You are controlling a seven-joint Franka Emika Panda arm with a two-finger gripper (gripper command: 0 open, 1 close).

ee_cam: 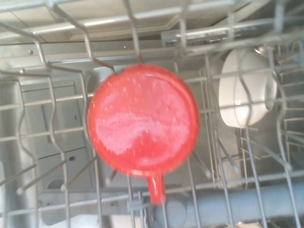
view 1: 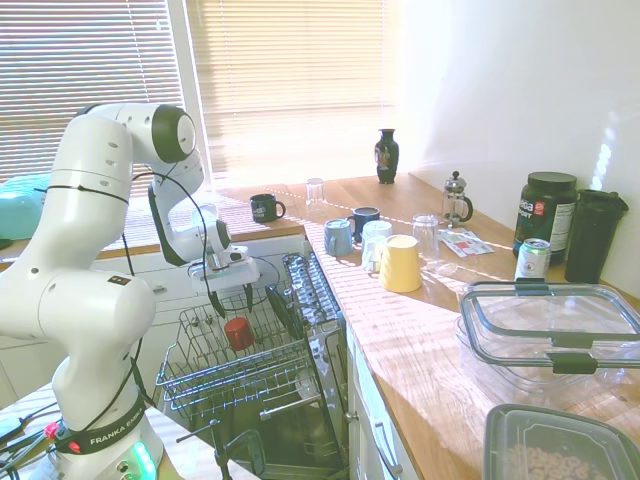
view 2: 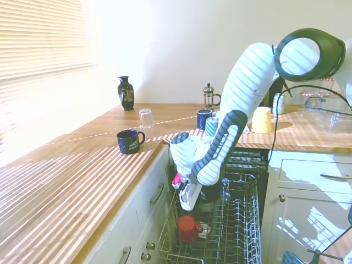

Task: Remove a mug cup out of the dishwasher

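The red mug cup [view 1: 238, 333] stands upside down in the pulled-out wire rack [view 1: 195, 375] of the dishwasher. In the second exterior view the mug cup [view 2: 187, 227] sits at the rack's [view 2: 242, 231] near-left part. The wrist view looks straight down on the mug cup's base [ee_cam: 142, 121], with its handle pointing to the picture's bottom. My gripper [view 1: 231, 298] hangs just above the mug cup, open, with nothing between its fingers. It is apart from the cup.
A white dish [ee_cam: 247, 90] lies below the rack that holds the mug cup. On the wooden counter [view 1: 420, 330] stand a yellow cup [view 1: 401, 263], a blue mug [view 1: 338, 238], a black mug [view 1: 266, 208], glasses and clear containers [view 1: 550, 335].
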